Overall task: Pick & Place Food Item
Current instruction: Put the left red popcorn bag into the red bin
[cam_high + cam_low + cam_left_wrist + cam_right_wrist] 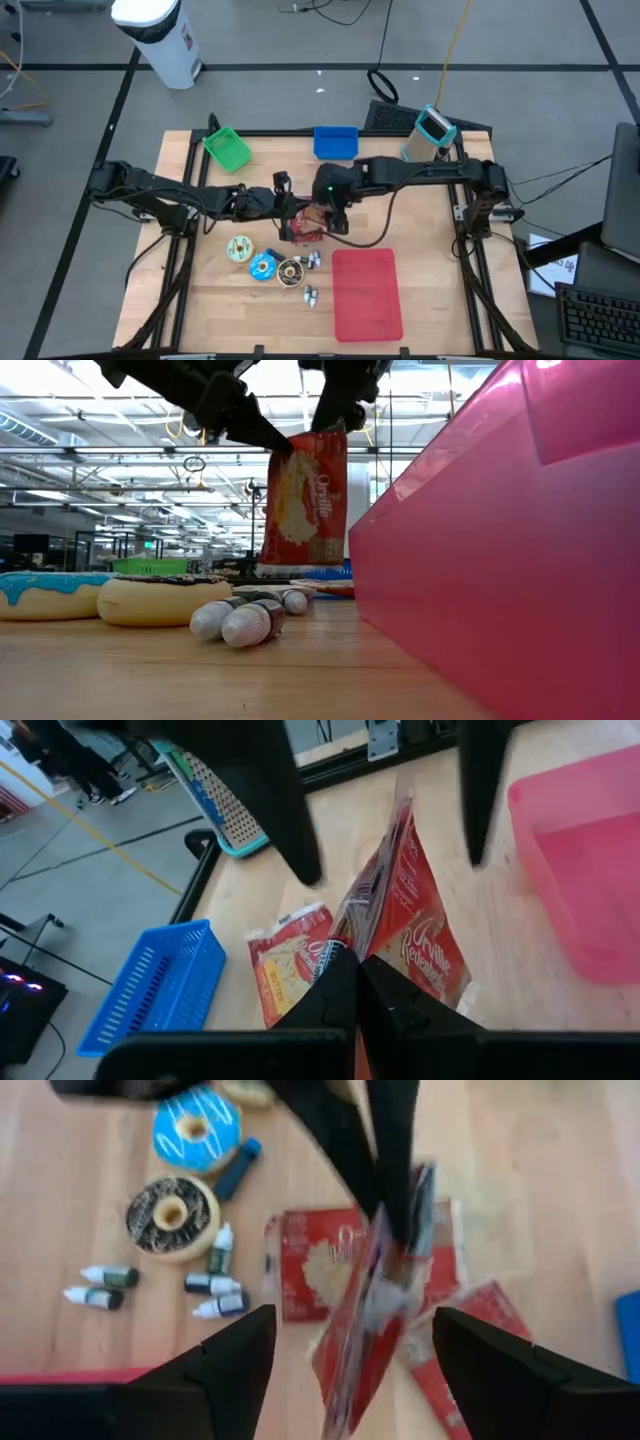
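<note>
One popcorn bag (pixel 304 500) hangs clear above table (pixel 300 670).

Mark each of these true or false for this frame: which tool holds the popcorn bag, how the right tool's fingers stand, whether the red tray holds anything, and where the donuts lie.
1. The left tool is shut on the upright red popcorn bag, lifted above the table. True.
2. The right tool is clamped on that bag too. False: its fingers stand open on either side of the bag.
3. The flat red plastic tray holds two donuts. False: nothing shows inside it.
4. The blue-iced donut and chocolate-iced donut lie on the wooden table, left of the tray in the high view. True.
5. More red popcorn packets lie flat on the table under the lifted bag. True.
</note>
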Robot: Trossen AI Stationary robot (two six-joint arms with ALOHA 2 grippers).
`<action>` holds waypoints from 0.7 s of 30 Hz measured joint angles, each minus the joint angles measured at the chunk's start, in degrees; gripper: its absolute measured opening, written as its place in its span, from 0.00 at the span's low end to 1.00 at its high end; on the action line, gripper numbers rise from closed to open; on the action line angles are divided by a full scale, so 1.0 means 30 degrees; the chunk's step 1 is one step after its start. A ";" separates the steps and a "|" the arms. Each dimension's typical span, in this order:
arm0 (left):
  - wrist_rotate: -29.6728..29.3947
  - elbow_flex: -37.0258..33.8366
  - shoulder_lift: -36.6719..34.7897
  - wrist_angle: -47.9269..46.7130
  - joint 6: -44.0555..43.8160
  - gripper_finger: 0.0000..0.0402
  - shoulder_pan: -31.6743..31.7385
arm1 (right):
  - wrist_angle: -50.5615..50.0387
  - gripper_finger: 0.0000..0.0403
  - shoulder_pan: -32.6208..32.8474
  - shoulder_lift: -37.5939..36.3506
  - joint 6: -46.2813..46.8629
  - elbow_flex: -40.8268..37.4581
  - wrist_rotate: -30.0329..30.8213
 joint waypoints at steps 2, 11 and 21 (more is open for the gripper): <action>-0.0012 0.0000 0.0004 -0.0028 -0.0047 0.01 0.0000 | -0.0235 0.60 0.0000 0.0164 0.0241 -0.0015 0.0028; 0.0000 0.0000 0.0004 -0.0033 -0.0207 0.01 0.0000 | -0.0189 0.32 -0.0007 0.0135 0.0305 -0.0007 0.0058; -0.0095 0.0000 -0.0002 0.0045 -0.0460 0.01 -0.0016 | -0.0942 0.02 0.0019 -0.0082 -0.0209 -0.0015 0.0125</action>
